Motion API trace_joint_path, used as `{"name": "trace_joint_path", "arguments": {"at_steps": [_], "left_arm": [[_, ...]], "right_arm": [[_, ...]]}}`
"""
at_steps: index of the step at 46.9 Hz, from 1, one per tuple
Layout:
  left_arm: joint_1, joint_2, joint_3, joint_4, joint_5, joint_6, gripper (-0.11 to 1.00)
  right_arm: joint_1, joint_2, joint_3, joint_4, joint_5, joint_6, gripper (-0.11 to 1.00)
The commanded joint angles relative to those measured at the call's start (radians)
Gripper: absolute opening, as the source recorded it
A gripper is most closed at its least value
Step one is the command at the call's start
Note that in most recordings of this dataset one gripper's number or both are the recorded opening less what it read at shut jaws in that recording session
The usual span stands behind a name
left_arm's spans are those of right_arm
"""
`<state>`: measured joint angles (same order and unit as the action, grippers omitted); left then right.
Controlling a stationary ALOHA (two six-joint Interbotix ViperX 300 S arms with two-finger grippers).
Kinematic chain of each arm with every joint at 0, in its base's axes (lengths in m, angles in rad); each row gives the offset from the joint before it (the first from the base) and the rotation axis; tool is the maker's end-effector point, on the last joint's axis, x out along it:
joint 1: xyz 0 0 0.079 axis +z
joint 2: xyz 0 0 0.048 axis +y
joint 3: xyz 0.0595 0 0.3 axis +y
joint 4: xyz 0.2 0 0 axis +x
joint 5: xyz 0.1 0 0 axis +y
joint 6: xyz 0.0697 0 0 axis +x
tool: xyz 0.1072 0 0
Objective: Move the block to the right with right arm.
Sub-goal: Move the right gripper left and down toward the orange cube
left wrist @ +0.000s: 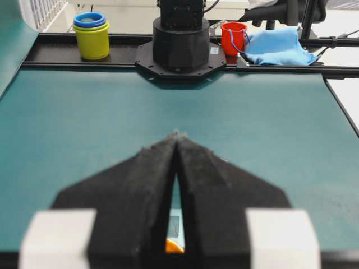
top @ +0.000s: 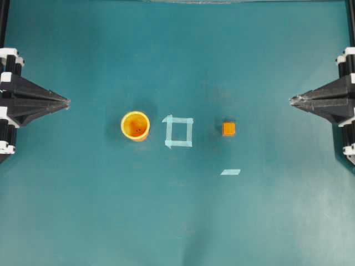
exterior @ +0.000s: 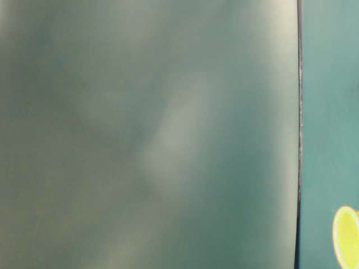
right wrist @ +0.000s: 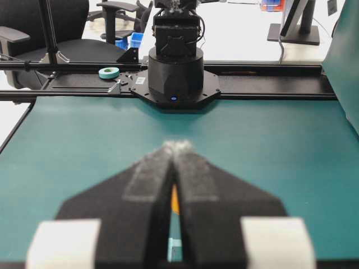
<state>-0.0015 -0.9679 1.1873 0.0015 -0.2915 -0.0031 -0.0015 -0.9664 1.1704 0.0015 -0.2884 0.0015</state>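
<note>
Block point(top: 228, 129) first: we see the small orange cube sitting flat on the teal table point(top: 177, 221), right of the pale blue tape square point(top: 178, 132) and well apart from the orange-yellow cup point(top: 135, 126) further left. A short strip of tape point(top: 231, 172) lies on the near side of it, slightly to the right.

Our right gripper point(top: 292, 100) waits at the right edge of the overhead view, its fingertips pressed together to a point and holding nothing. It stands well clear of the cube and a little to the far side of it. The left gripper point(top: 67, 102) mirrors it at the left edge, also closed and empty.

Nothing has begun, so we judge the step in hand to be the reach. To do it well we should spread the jaws wide before descending, come straight down over the cube with one finger on each opposite face, and close squarely so it does not twist. The table-level view is mostly a blur, so it probably cannot help us check height; we would rely on the right wrist view instead.
</note>
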Motion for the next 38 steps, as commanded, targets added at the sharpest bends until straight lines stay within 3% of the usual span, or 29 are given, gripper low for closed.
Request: {"name": "trace_joint_path", "arguments": {"at_steps": [1,10,27,30,38], "left_arm": [[0.000,0.003,-0.037,0.008,0.043,-0.011,0.00],[0.000,-0.003,-0.046,0.008,0.114,-0.014,0.00],[-0.002,-0.003,-0.048,0.008,0.123,-0.014,0.00],[-0.002,-0.003,-0.048,0.009,0.121,-0.002,0.00],[0.000,-0.003,-0.049,0.009,0.121,0.005,0.00]], "right_arm": [[0.000,0.012,-0.021,0.002,-0.002,0.011,0.00],[0.000,0.043,-0.054,0.002,0.080,0.003,0.00],[-0.003,0.112,-0.086,0.003,0.092,0.011,0.01],[-0.008,0.133,-0.094,0.002,0.094,0.011,0.08],[-0.040,0.218,-0.127,0.023,0.097,0.021,0.46]]}}
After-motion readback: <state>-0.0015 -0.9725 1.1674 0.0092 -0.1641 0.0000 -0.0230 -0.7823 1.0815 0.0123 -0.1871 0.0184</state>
